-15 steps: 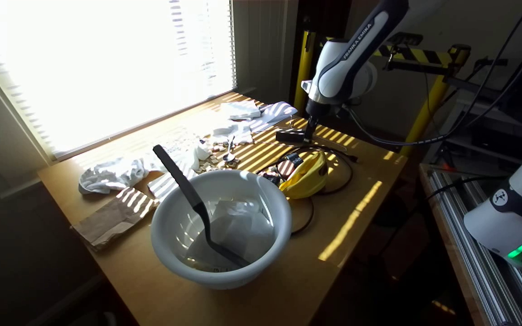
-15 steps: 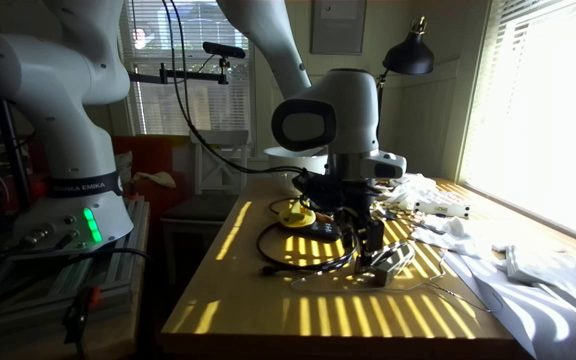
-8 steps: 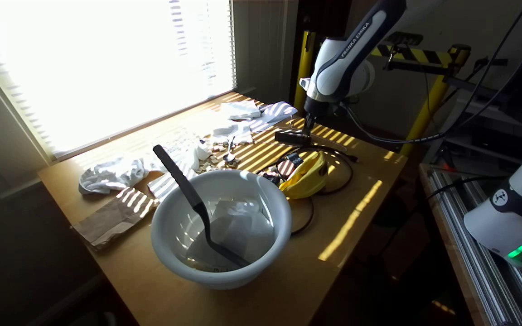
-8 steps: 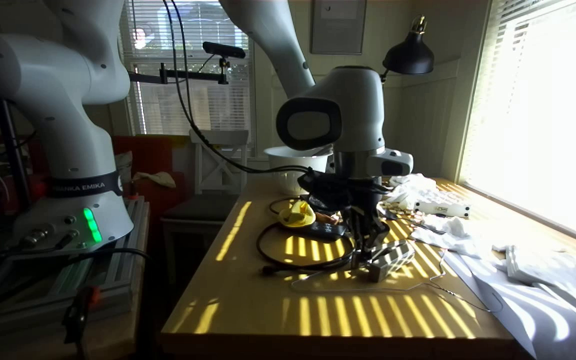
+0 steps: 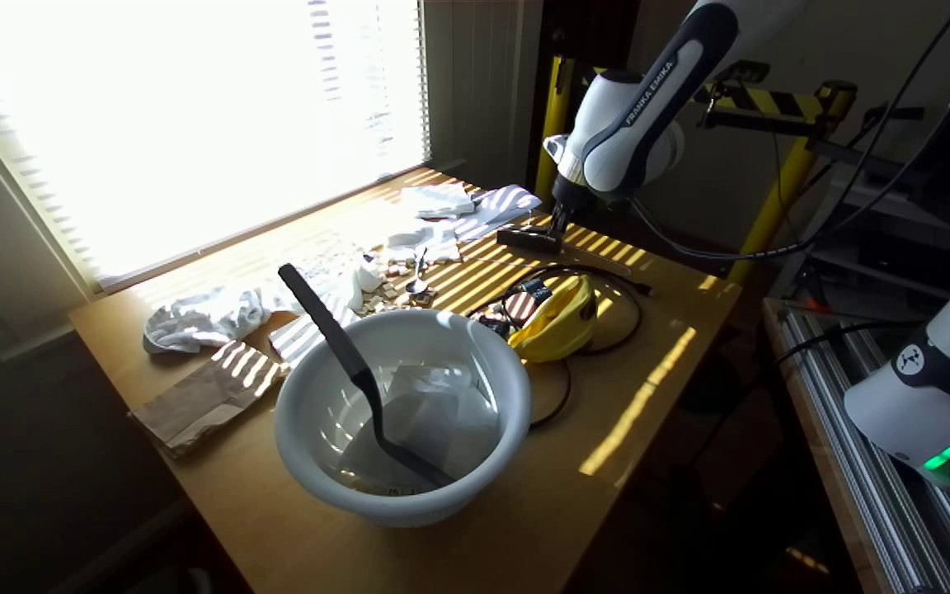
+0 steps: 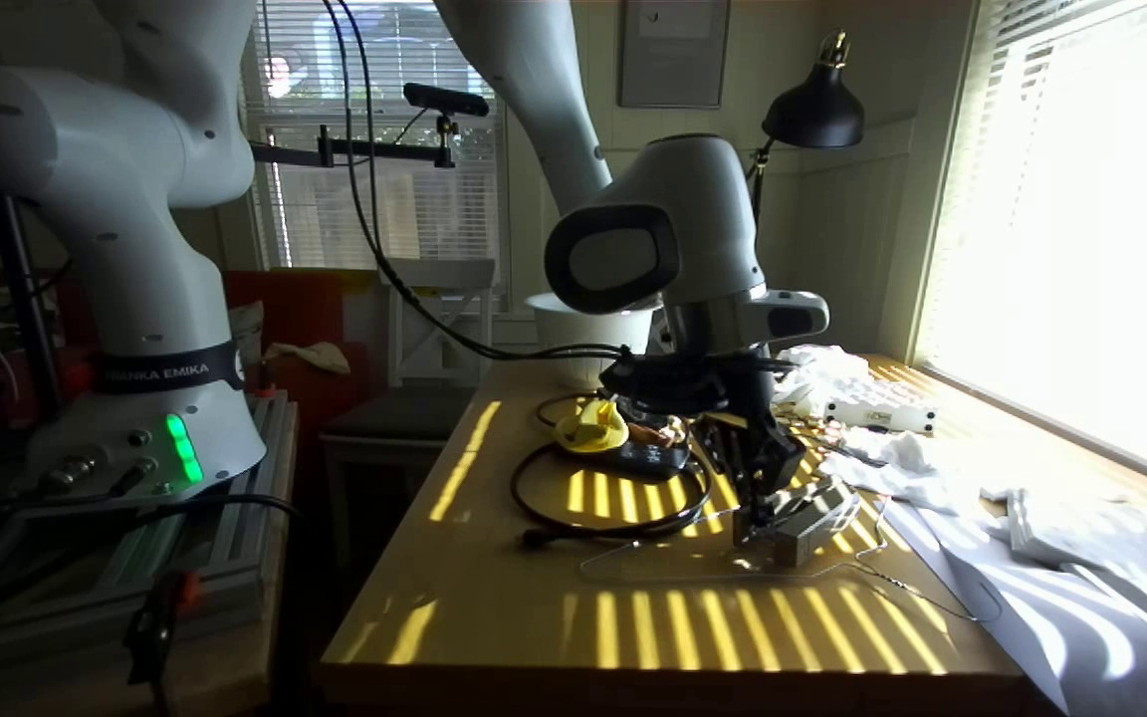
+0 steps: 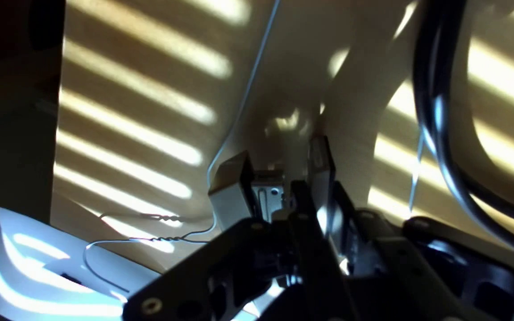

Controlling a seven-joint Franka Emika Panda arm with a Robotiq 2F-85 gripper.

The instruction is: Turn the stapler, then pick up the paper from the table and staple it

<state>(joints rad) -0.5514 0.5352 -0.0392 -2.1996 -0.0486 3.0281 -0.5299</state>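
Observation:
The dark grey stapler rests on the wooden table near its far end. In the wrist view my gripper has its fingers on both sides of one thin part of the stapler, shut on it. The thicker part and a metal plate with a hole stick out to the left of that grip. My gripper leans over the stapler, down near the tabletop. The paper, whitish with a curled end, lies by the table edge, apart from the gripper.
A thin wire runs beside the stapler. A black cable loops near a yellow container. White cloths, a brown napkin and a white bowl holding a black-handled utensil occupy the table.
The fingers have closed around the stapler's thin part. The wrist has tilted, and the stapler has shifted slightly with the gripper, toward the window side.

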